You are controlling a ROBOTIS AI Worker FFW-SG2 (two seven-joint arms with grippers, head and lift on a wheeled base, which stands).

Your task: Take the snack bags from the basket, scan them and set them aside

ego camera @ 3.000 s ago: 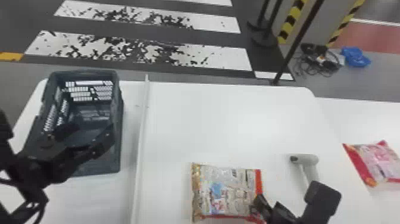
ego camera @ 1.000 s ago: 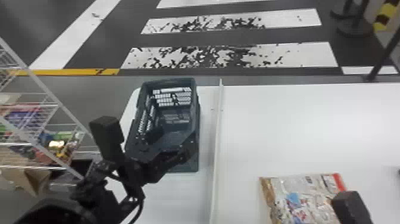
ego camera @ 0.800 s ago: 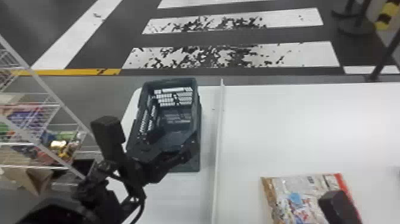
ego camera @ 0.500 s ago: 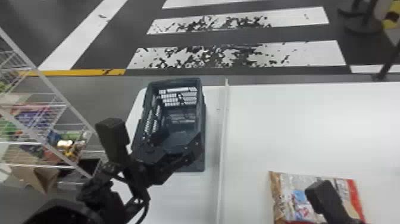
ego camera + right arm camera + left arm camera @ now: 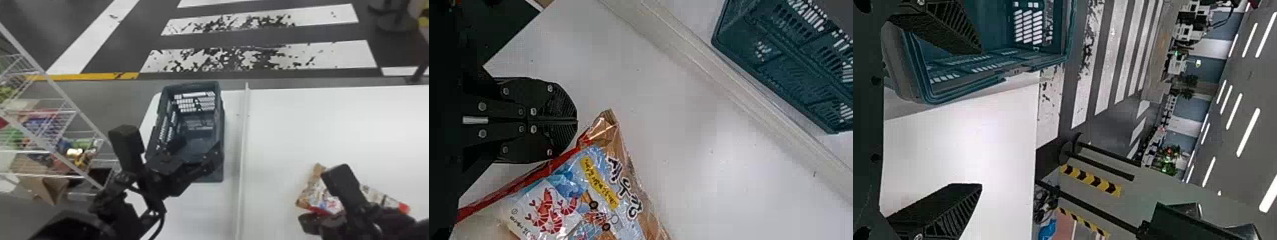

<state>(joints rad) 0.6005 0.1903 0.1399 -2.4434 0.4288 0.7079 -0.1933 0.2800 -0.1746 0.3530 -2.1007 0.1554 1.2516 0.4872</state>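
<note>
The black left hand point(image 5: 196, 149) is spread wide at the dark teal plastic basket point(image 5: 222, 127); the black right hand point(image 5: 302, 222) is closed, fingers together, beside the glossy red-brown snack bag point(image 5: 311, 191), contact unclear.

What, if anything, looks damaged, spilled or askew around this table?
The two white floor stripes nearest the table look worn: ragged dark patches break up their white. The snack bag lies at a slant, ordinary for loose goods. I see no spill.
</note>
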